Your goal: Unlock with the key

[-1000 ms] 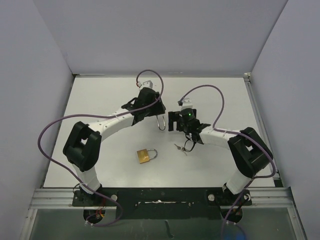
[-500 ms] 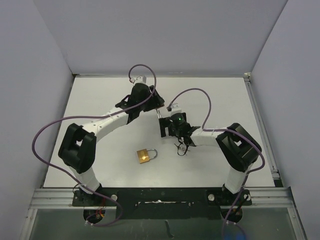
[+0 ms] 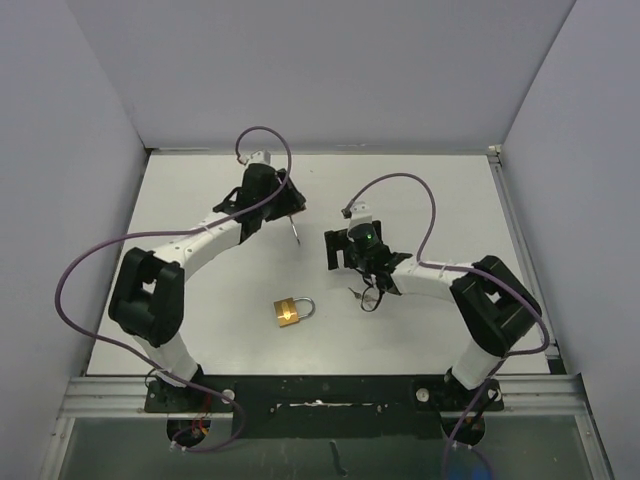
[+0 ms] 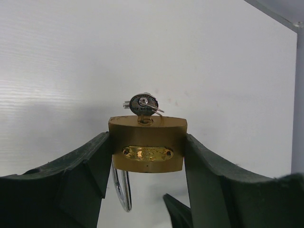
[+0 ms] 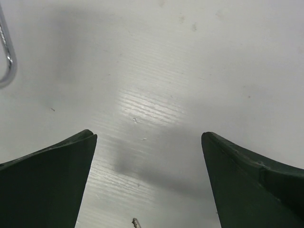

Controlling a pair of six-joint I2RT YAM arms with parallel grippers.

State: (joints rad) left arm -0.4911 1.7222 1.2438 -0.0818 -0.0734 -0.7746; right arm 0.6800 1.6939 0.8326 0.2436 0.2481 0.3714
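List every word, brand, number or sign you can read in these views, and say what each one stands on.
No text here is legible.
Oval plate on the brass padlock gripped in the left claw: embossed marks, too blurred to read.
Key head: no stamping can be made out.
Loose padlock in the top view: too small to read.

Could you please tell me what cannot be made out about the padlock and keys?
- Held padlock: left wrist view, shackle partly hidden behind the left finger; open or locked unclear.
- Same padlock, top view: mostly hidden under the left gripper.
- Loose keys: top view, too small, partly under the right arm.
- Metal loop: right wrist view, cut by the left edge.
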